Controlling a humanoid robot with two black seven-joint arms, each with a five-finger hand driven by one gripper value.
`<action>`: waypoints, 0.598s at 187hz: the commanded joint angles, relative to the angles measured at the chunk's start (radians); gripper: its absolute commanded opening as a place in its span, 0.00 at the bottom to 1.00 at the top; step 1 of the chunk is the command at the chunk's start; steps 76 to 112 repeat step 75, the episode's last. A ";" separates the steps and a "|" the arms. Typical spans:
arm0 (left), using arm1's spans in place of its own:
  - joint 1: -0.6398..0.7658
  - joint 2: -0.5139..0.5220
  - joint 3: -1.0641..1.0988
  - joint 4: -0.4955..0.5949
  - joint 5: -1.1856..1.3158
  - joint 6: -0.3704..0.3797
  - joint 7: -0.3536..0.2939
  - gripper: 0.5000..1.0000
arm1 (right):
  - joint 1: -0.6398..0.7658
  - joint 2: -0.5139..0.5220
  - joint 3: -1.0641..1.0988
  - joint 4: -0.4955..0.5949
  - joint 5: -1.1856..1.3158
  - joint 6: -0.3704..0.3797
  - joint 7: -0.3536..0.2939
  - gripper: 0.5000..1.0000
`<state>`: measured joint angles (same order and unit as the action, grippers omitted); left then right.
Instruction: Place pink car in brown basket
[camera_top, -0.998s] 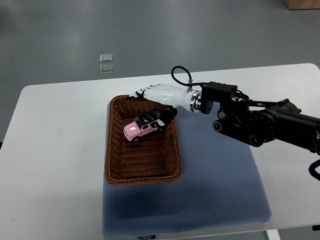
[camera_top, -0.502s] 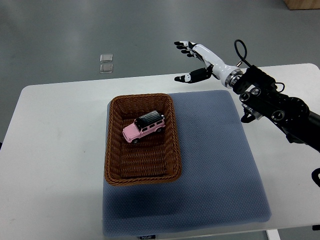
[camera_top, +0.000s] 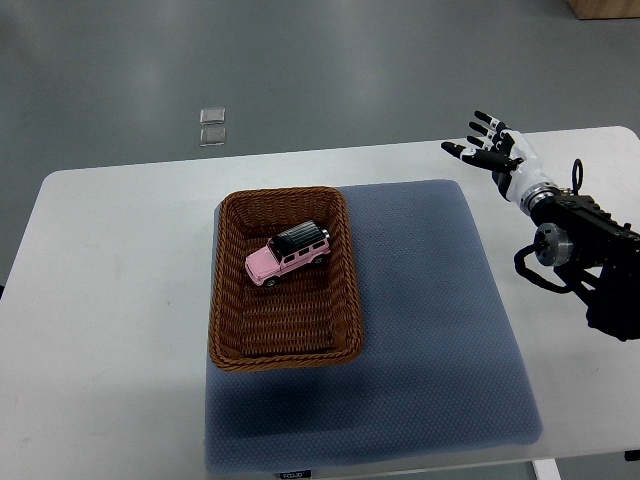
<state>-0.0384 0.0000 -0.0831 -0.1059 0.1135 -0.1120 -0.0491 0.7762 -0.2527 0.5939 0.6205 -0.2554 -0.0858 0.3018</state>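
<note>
Pink car lying in the brown basket, right hand hanging empty at the far right of the desk.

A blue-grey mat (camera_top: 420, 330) is covering the near middle of the white desk (camera_top: 110, 300), and the brown basket (camera_top: 283, 352) is sitting wholly on the mat's left part. The pink car (camera_top: 287, 254), black-roofed, is resting on its wheels in the far half of the basket, angled across the weave. Farther back and well apart from the basket, the right hand (camera_top: 490, 150) is hovering over the desk's far right corner, its fingers (camera_top: 478, 137) spreading wide and touching nothing.
</note>
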 joint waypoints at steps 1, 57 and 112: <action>0.000 0.000 0.000 0.000 0.000 0.000 0.000 1.00 | -0.002 0.001 0.001 0.001 0.001 0.006 0.008 0.83; 0.000 0.000 0.000 0.000 0.000 0.000 0.000 1.00 | -0.002 0.004 0.001 0.007 0.001 0.012 0.010 0.83; 0.000 0.000 0.000 0.000 0.000 0.000 0.000 1.00 | 0.000 0.006 0.001 0.007 0.001 0.012 0.010 0.83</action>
